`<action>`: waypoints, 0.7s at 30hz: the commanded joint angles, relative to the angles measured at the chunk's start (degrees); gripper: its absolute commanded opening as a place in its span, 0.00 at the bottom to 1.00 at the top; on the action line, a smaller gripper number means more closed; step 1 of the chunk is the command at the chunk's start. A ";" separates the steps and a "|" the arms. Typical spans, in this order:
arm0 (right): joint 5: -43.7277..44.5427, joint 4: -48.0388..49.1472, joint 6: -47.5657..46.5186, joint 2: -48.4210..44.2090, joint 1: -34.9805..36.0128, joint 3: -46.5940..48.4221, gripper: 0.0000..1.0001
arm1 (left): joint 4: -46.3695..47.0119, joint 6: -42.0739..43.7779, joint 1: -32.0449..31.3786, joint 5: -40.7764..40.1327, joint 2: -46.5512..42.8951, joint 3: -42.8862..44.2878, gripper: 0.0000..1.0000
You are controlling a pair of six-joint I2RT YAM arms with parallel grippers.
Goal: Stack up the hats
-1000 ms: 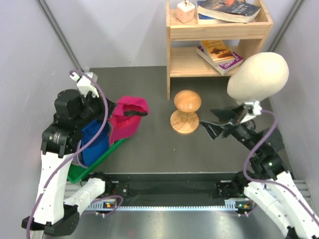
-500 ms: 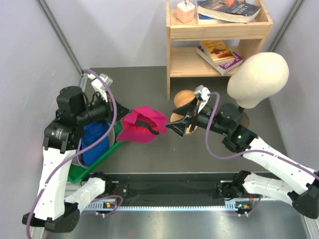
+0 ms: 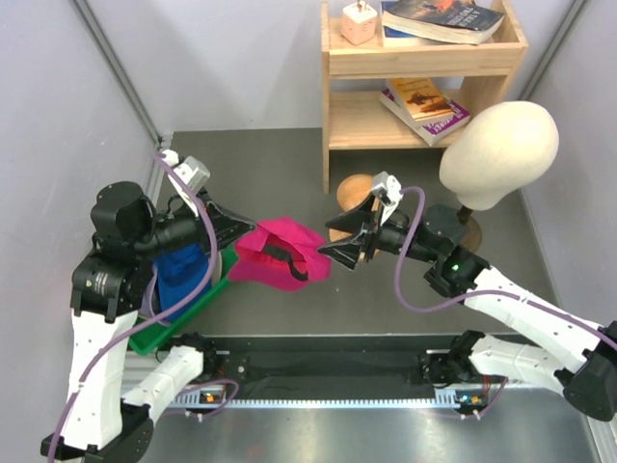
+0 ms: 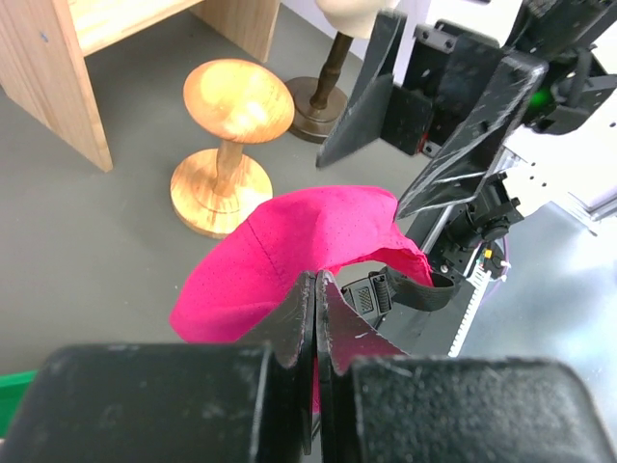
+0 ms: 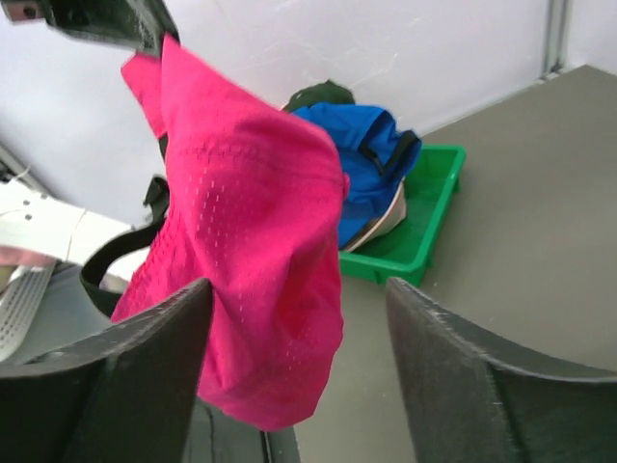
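Note:
My left gripper (image 3: 236, 234) is shut on the edge of the bright pink hat (image 3: 284, 253), which hangs in the air over the middle of the table. In the left wrist view, its closed tips (image 4: 316, 282) pinch the pink hat (image 4: 289, 256) by the rim, with a black strap just to their right. My right gripper (image 3: 339, 238) faces it from the right and is open. In the right wrist view, the pink hat (image 5: 251, 241) hangs partly between those fingers (image 5: 299, 318). A blue hat (image 3: 183, 275) lies on other hats in the green tray (image 3: 174, 326).
The round wooden stand (image 3: 359, 204) sits just behind my right gripper. The cream mannequin head (image 3: 501, 149) stands at the right. A wooden shelf (image 3: 333, 96) with books fills the back. The green tray (image 5: 429, 227) lies at the table's left, near the wall.
My left gripper carried the pink hat rightwards from above the tray to mid-table. My right arm swung left from beside the mannequin head to the hat, and its jaws narrowed a little.

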 commanded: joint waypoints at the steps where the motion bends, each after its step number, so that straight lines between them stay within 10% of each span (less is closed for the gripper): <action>1: -5.23 5.25 -0.50 0.14 0.58 -1.50 0.68 | 3.50 1.01 -0.32 1.60 -0.85 0.84 0.00; 5: -9.10 6.92 0.12 0.58 0.58 -2.21 0.48 | 3.59 1.01 -0.32 1.24 -1.11 0.66 0.00; 10: -8.41 7.89 0.56 -0.65 0.67 -2.91 0.00 | 4.02 1.10 -0.32 -0.07 -1.29 -0.13 0.00; 21: 15.12 -16.71 -9.63 -10.40 0.58 11.76 0.00 | 19.47 -8.11 -0.32 -4.91 6.08 -2.68 0.00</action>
